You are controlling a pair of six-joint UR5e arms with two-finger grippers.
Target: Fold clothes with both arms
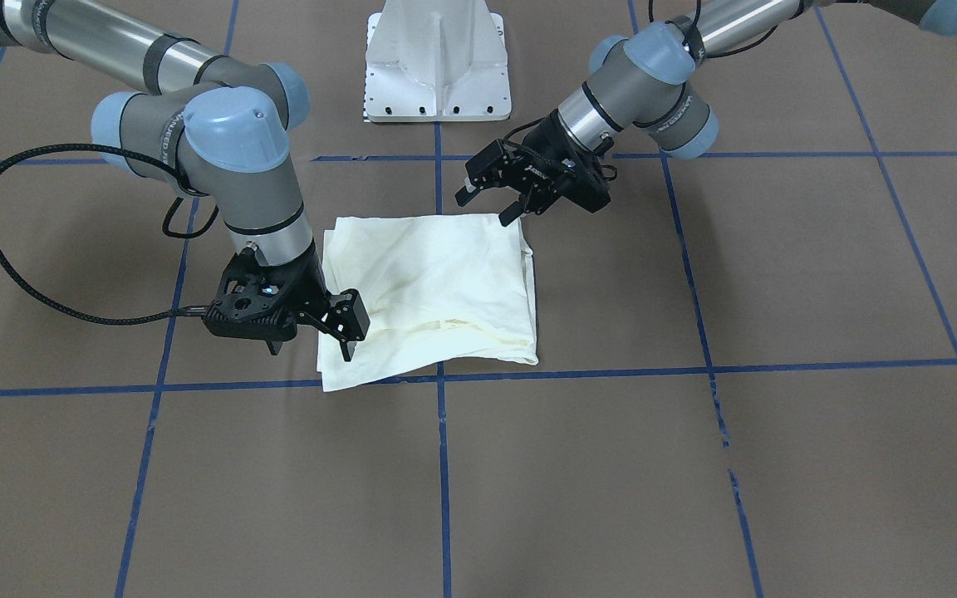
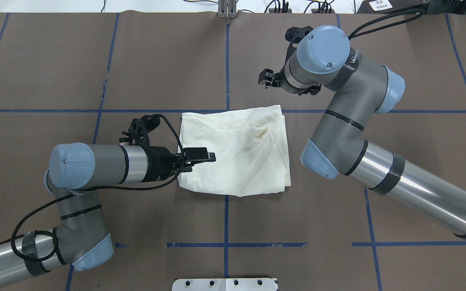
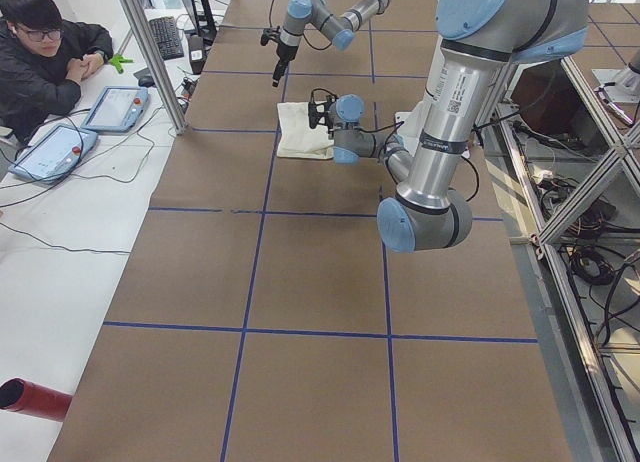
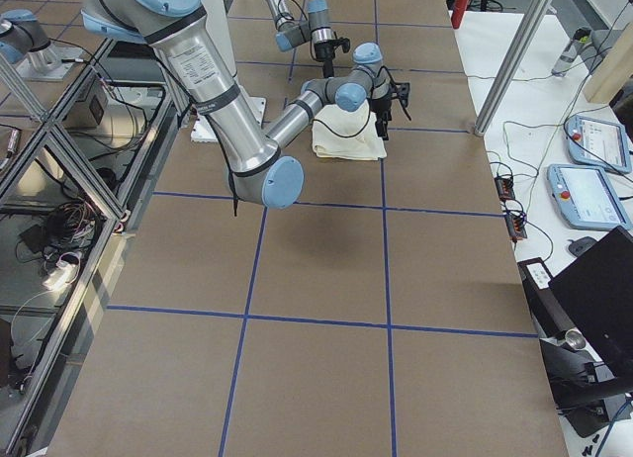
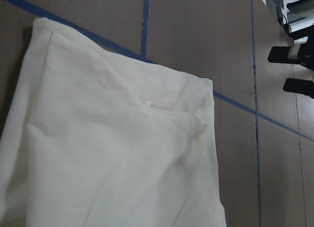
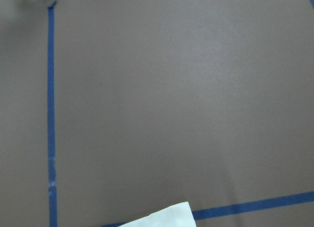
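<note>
Low, left claw [image 2: 210, 156] over shirt [image 2: 241, 161].

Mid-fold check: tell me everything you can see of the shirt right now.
The shirt is cream, thin, soft-looking fabric, folded into a rough square with a plain side up; no print shows. It lies flat on the brown table across a blue tape line. It is lightly creased, with stacked layer edges along one side and one corner poking out past the rest. The open left gripper and the right gripper hover near opposite corners; neither seems to touch it.
</note>
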